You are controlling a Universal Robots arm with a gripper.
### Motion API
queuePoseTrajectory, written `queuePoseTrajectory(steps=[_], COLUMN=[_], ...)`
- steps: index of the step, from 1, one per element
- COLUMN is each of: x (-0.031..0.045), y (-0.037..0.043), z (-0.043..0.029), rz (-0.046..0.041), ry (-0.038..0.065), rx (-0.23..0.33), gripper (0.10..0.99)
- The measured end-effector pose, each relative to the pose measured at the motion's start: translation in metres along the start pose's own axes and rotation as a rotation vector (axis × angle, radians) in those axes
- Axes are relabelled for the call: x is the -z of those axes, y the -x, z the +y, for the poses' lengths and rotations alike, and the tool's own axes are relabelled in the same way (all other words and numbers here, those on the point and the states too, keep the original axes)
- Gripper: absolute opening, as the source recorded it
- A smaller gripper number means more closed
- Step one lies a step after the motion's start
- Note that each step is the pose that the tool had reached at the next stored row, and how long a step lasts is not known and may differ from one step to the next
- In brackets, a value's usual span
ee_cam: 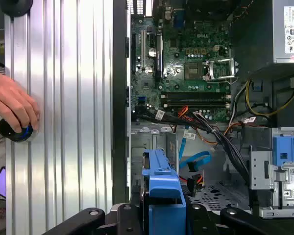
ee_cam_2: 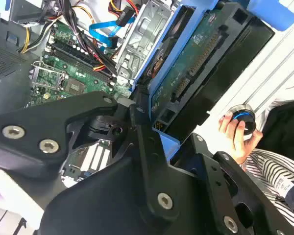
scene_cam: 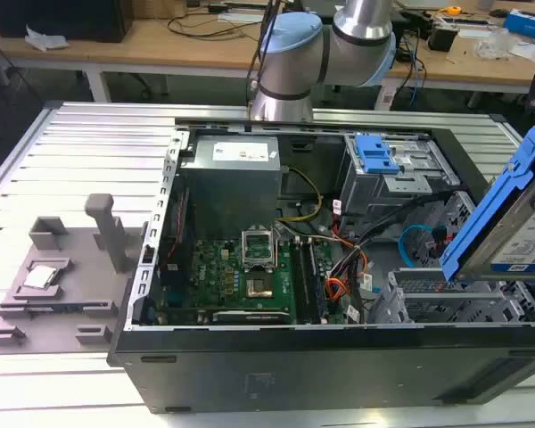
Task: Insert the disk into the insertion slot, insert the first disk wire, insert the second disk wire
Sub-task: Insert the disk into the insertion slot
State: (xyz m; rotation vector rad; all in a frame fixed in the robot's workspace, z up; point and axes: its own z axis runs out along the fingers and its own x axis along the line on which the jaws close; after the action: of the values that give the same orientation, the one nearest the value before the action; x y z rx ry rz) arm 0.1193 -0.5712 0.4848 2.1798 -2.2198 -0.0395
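Exterior view: disk (scene_cam: pixel 508 214) tilted above insertion slot (scene_cam: pixel 428 299) at case (scene_cam: pixel 250 374) corner, not in yet. First wrist view: my hand (ee_cam: pixel 162 218) clamped on it. Needs levelling, squaring to slot.

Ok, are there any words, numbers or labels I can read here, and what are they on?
No text is legible.
The large white label on the grey metal power supply box: print too small to read.
The white sticker on the flat silver hard drive in its bright blue plastic carrier: too small to read.
The small white tags on the black cables: too small to read.
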Motion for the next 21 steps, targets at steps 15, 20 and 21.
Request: queuePoseTrajectory(steps=[15, 20, 21], x=[-0.0155, -0.0215, -0.0223], y=[0.0, -0.0001, -0.0001], z=[0.0064, 0.0066, 0.0067], rz=[0.0001, -0.0001, 0.0], ry=[0.0, 0.0, 0.0], rx=[0.0, 0.0, 0.0], gripper=[0.369, 0.369, 0.369])
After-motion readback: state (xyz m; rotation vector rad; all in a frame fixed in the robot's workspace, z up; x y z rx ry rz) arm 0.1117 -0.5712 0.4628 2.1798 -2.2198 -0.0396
